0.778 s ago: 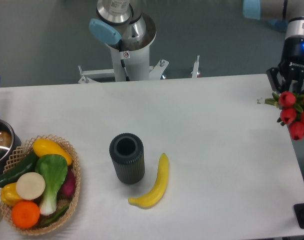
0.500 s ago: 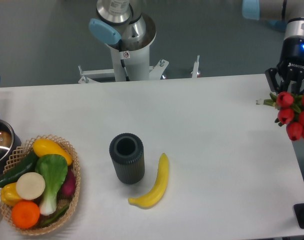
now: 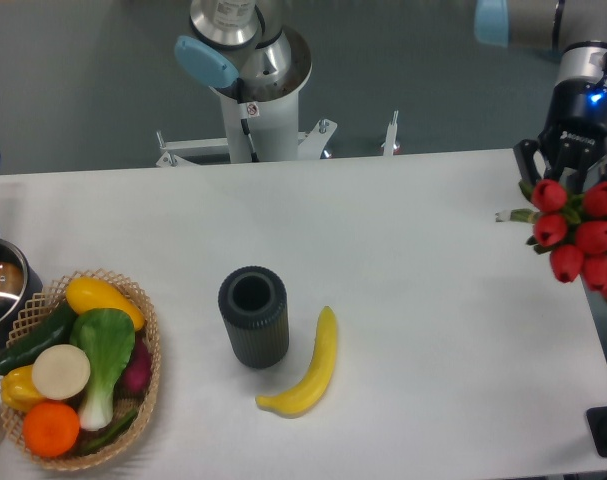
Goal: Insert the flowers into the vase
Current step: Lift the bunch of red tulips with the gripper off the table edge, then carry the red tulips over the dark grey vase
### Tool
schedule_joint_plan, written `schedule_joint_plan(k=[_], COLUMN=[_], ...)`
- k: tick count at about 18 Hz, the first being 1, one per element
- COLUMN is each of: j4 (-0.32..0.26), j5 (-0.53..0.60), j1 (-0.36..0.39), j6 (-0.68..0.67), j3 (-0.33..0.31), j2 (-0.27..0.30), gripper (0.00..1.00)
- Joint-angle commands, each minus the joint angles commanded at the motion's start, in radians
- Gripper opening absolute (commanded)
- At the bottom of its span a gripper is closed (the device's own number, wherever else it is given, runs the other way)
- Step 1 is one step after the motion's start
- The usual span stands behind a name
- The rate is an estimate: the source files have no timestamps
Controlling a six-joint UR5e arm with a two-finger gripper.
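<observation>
Nearest the camera, a yellow banana [image 3: 307, 374] lies on the white counter [image 3: 403, 260] just right of the vase [image 3: 253, 316], which stands upright with its round mouth open and bare counter all around its other sides. At the left edge sit a wicker basket [image 3: 133, 420] of vegetables and a metal pot [image 3: 1, 290] with a blue handle. Farther back, at the right edge, the arm reaches down from the upper right corner, its claw [image 3: 566, 182] pointing nearly level toward the camera over the counter's rim and closed, it seems, on the flowers [image 3: 575, 235], though the red heads hide the fingertips. Compared with the earlier frames the bunch has shifted left and slightly up, more of it now over the counter. Between flowers and vase stretches wide open counter.
</observation>
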Motion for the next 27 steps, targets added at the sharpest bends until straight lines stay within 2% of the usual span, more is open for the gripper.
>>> schedule_joint_plan(k=[3,6,8,12,18,22,25,27], j4=[0.0,0.008,0.024,0.034,0.035,0.035,0.035,0.035], j5=[-0.005,-0.075,-0.08,-0.106,-0.175,-0.319,-0.394,-0.397], j1=[-0.078,-0.138,-0.179,-0.252,-0.289,-0.312,-0.324,-0.336], j6=[0.0,0.002,0.009,0.023,0.023,0.026,0.041,0.044], j3=[-0.002,-0.003,-0.012,-0.025,-0.012,-0.017,-0.041,-0.061], j2=[0.0,-0.002,-0.003,0.014,0.035,0.051,0.069,0.08], gripper=[0.28,0.28,0.28,0.28,0.28,0.28,0.28,0.28])
